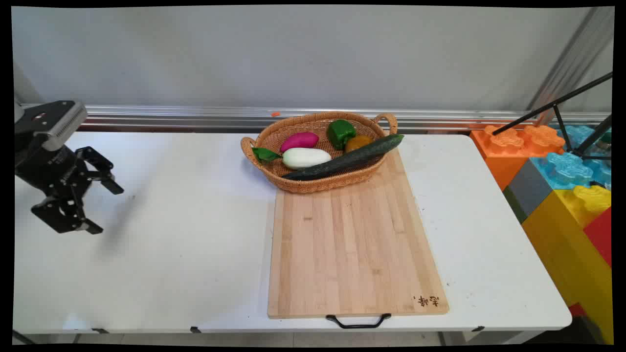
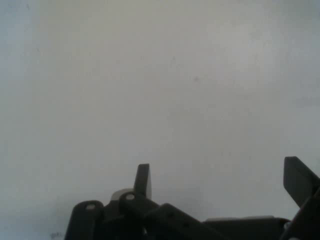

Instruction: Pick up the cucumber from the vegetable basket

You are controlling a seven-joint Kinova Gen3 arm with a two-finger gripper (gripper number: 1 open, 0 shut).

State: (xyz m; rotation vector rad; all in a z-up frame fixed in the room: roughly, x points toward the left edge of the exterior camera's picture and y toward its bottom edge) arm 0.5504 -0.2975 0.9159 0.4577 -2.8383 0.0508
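Observation:
My black gripper [image 1: 106, 208] hangs open over the left part of the white table [image 1: 186, 234], with nothing between its fingers. In the hand view the gripper [image 2: 220, 175] faces only bare white tabletop [image 2: 165, 85]. Well to the right, a wicker basket [image 1: 313, 185] sits on the far end of a wooden cutting board [image 1: 354, 249]. It holds a long dark green cucumber [image 1: 349, 159], a white radish [image 1: 305, 157], a magenta vegetable [image 1: 299, 141], a green bell pepper [image 1: 340, 132] and an orange-brown vegetable [image 1: 358, 142].
The cutting board has a black handle [image 1: 358, 321] at the table's near edge. Large coloured toy blocks [image 1: 567, 190] stand past the table's right end, with a black tripod [image 1: 572, 117] above them. A metal rail [image 1: 195, 117] runs along the wall behind.

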